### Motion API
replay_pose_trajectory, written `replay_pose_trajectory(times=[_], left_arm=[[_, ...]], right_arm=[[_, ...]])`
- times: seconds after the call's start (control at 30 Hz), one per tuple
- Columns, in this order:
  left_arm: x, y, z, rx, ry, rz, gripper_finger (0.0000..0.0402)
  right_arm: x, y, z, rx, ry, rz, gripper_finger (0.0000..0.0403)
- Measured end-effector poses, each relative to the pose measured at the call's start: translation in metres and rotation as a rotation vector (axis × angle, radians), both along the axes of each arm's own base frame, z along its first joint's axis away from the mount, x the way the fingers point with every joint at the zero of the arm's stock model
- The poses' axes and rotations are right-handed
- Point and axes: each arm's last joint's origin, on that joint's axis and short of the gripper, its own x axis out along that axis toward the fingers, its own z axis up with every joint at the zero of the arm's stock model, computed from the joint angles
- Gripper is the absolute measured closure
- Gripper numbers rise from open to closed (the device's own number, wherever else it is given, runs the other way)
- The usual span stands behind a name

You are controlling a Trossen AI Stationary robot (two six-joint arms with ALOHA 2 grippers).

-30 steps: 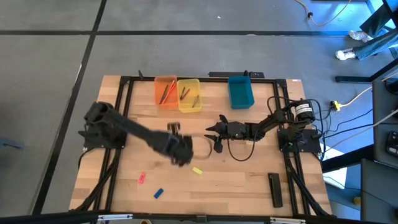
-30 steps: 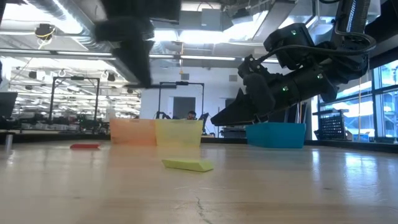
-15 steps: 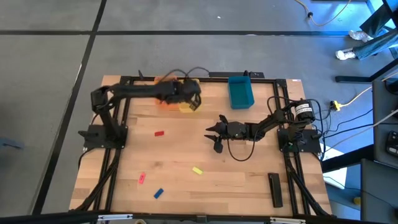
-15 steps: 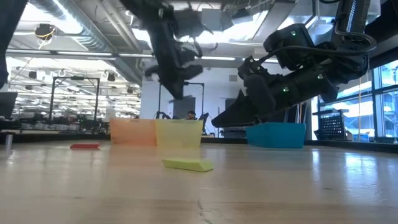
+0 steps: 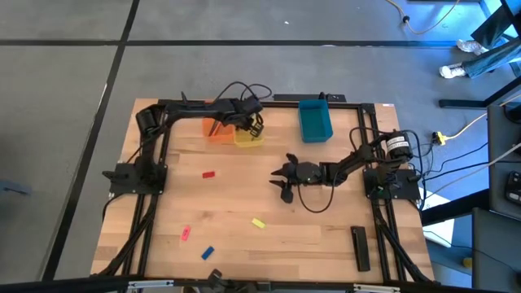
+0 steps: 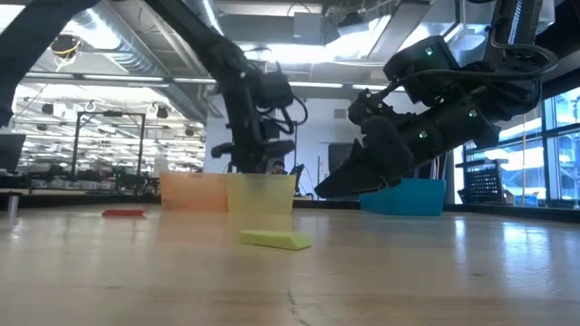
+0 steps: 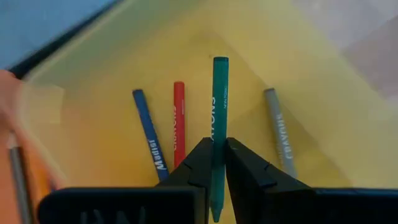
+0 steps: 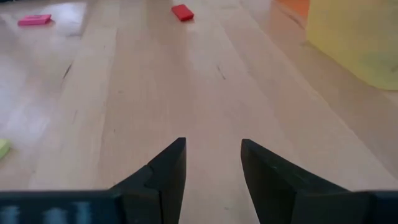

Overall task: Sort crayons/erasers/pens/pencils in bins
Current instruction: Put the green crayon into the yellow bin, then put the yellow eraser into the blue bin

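Observation:
My left gripper [image 5: 254, 124] hangs over the yellow bin [image 5: 248, 138], shut on a green crayon [image 7: 219, 106]. It also shows in the low view [image 6: 258, 161], above the yellow bin [image 6: 261, 194]. Blue [image 7: 149, 137], red [image 7: 179, 121] and grey [image 7: 278, 130] crayons lie on the bin's floor. The orange bin [image 5: 216, 130] stands beside it, the teal bin [image 5: 315, 120] farther right. My right gripper [image 5: 281, 177] is open and empty, low over the table's middle. Red [image 5: 209, 174], pink [image 5: 186, 233], blue [image 5: 207, 253] and yellow [image 5: 258, 222] erasers lie flat on the table. My left gripper pinches the green crayon's near half [image 7: 216, 158] between its two fingers. The fingers point down into the yellow bin, and the crayon runs along them. Its far end [image 7: 220, 62] sticks out past the fingertips toward the bin's floor; whether it touches the floor I cannot tell.
A long black bar [image 5: 360, 247] lies near the front right. The orange bin holds several long sticks [image 5: 218, 122]. In the right wrist view the red eraser [image 8: 182, 12] and pink eraser [image 8: 35, 20] lie ahead, with the yellow bin [image 8: 354, 37] to one side.
My left gripper has swung from the table's middle toward the far edge, over the yellow bin, and come down above it. The red eraser, which the arm hid before, now shows. My right gripper has tipped down a little.

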Motion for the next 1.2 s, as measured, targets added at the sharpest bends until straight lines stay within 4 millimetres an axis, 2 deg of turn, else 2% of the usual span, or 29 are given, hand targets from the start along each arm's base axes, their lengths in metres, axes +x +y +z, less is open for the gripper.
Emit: replay_pose_trajectory(times=[0.13,0.37,0.5,0.6,0.73,0.8,0.9,1.03,1.2], left_arm=[[0.002,0.0,-0.012,-0.028,0.022,-0.004,0.0344],[0.004,-0.001,-0.009,-0.019,0.018,-0.012,0.0305],[0.011,-0.006,0.006,-0.018,0.061,-0.077,0.0293],[0.02,-0.021,0.035,0.025,0.079,-0.133,0.0292],[0.029,-0.058,0.091,0.18,0.051,-0.231,0.0294],[0.03,-0.084,0.115,0.23,0.022,-0.306,0.0293],[0.026,-0.124,0.136,0.253,-0.011,-0.408,0.0292],[0.016,-0.176,0.141,0.248,-0.005,-0.52,0.0294],[0.007,-0.236,0.117,0.218,0.032,-0.656,0.0292]], right_arm=[[-0.001,0.004,-0.001,0.003,0.009,0.012,0.0246],[-0.002,0.011,-0.003,0.004,0.031,0.033,0.0246],[-0.002,0.017,-0.002,0.033,0.016,0.039,0.0246],[0.0,0.023,0.003,0.111,-0.041,0.051,0.0246],[0.005,0.038,0.01,0.175,-0.08,0.091,0.0246],[0.011,0.051,0.015,0.178,-0.079,0.139,0.0246],[0.02,0.078,0.022,0.132,-0.006,0.228,0.0246],[0.033,0.111,0.033,-0.008,0.09,0.306,0.0246],[0.045,0.143,0.043,-0.172,0.119,0.407,0.0235]])
